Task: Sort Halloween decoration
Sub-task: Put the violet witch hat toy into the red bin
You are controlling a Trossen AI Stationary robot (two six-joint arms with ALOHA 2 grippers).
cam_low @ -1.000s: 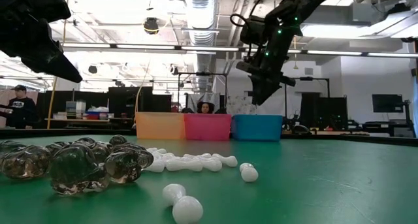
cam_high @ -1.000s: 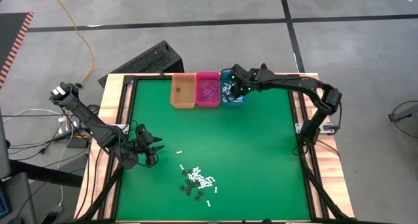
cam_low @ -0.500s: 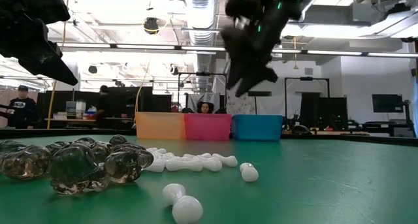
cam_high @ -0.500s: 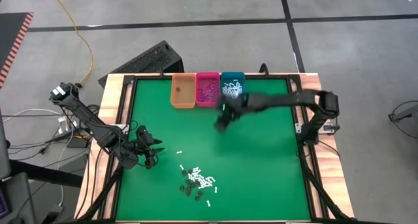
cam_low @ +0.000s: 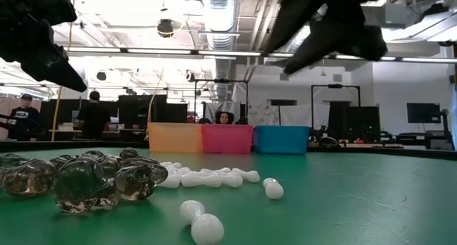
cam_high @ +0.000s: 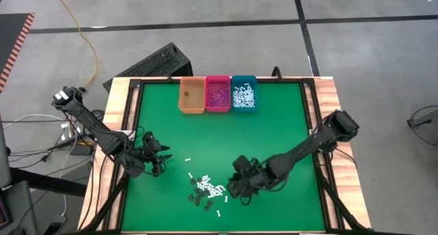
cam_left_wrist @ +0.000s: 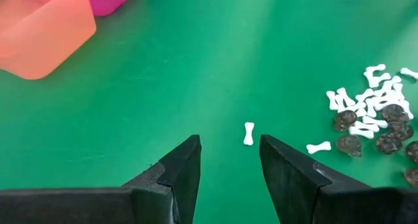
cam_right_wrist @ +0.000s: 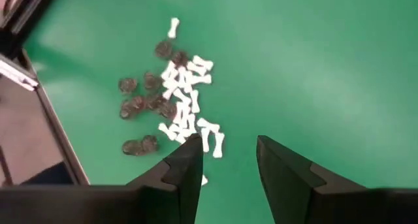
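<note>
The sorting looks well advanced but unfinished; at the far edge of the green tabletop (cam_high: 274, 139) the three bins stand side by side, the teal bin (cam_high: 243, 93) holding many white bones, the pink bin (cam_high: 218, 94) holding purple bits, and the orange bin (cam_high: 192, 96) showing only a dark speck or two; what is left is a small heap of Halloween decoration (cam_high: 207, 189) near the front edge, white bones tangled with dark, glassy skull-like pieces, with a few strays around it, among them a single white bone (cam_high: 187, 158) lying a little to the left and farther back; no purple pieces can be made out on the tabletop, so the remaining work seems to be bones and dark pieces only; the right hand (cam_high: 236, 186) hangs low just to the right of the heap, its fingers set apart and holding nothing, and its wrist view shows the pile just ahead of the fingertips and slightly to one side; the left hand (cam_high: 160, 159) waits near the left edge, fingers likewise parted and empty, with the stray bone just beyond its tips and the heap farther to its right.
</note>
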